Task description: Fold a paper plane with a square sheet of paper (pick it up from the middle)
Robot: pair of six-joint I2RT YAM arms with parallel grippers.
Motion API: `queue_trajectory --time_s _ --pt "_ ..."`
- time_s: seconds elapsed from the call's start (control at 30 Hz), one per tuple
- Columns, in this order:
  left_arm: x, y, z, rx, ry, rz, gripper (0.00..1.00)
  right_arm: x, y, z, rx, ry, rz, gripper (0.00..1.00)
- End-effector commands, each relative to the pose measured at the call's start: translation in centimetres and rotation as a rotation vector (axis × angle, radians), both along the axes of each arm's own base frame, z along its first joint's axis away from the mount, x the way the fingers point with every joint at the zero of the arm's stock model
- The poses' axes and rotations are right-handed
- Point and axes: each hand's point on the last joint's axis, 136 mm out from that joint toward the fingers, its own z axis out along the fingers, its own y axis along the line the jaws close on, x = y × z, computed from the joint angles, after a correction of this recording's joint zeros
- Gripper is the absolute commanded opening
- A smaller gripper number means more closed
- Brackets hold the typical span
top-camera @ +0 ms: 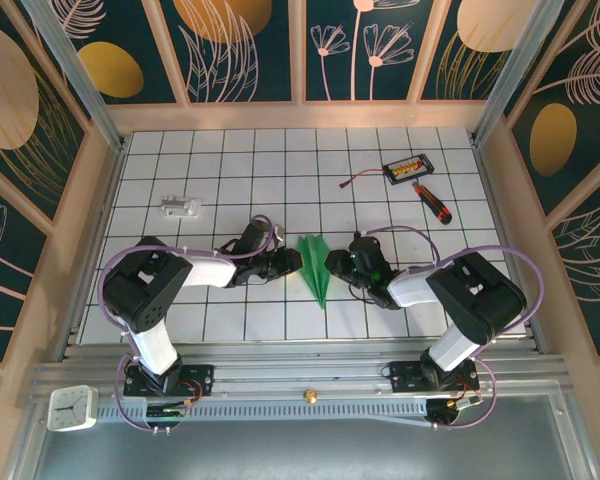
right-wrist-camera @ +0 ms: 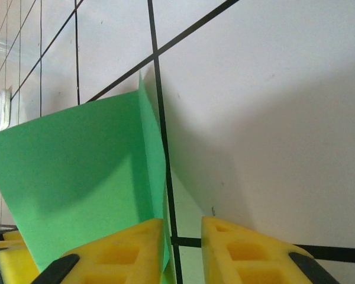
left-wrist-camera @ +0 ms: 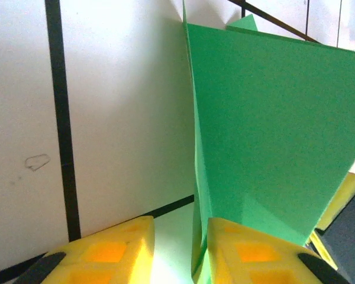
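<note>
Pretty tight in the middle: the paper plane (top-camera: pixel 315 265) stood wedged between the left gripper (top-camera: pixel 294 262) and right gripper (top-camera: pixel 332 265), blocking each straight ahead. Out past each one's outer side, bare tiles. The screwdriver (top-camera: pixel 432 203) lay well beyond the right gripper.

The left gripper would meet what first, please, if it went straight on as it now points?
The bright-green folded paper plane; its upright edge stands between the left gripper's jaws, seemingly unclamped.
</note>
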Motion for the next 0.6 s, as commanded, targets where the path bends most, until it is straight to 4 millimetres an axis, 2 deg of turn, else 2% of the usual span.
queue_trajectory --time_s 0.0,0.03,0.07,0.1,0.33,0.57 --pt "0.1 0.8 0.8 0.005 -0.020 0.013 0.36 -0.3 -1.3 -0.3 -0.032 0.006 -0.022 0.27" --pt "0.1 0.9 0.8 0.006 -0.022 0.011 0.37 -0.3 -1.2 -0.2 -0.029 0.004 -0.018 0.28" --pt "0.3 0.7 2.0 -0.013 -0.049 0.010 0.39 -0.2 -1.2 0.0 -0.026 0.001 -0.016 0.29" --pt "0.3 0.7 2.3 -0.017 -0.056 0.010 0.41 -0.2 -1.2 0.1 -0.024 -0.001 -0.014 0.29" --pt "0.4 0.8 2.9 -0.013 -0.073 0.003 0.46 -0.2 -1.3 0.4 -0.030 -0.004 -0.003 0.31" --pt "0.7 1.7 4.5 0.014 -0.154 0.005 0.51 0.0 -2.9 2.3 -0.057 -0.052 -0.001 0.33"
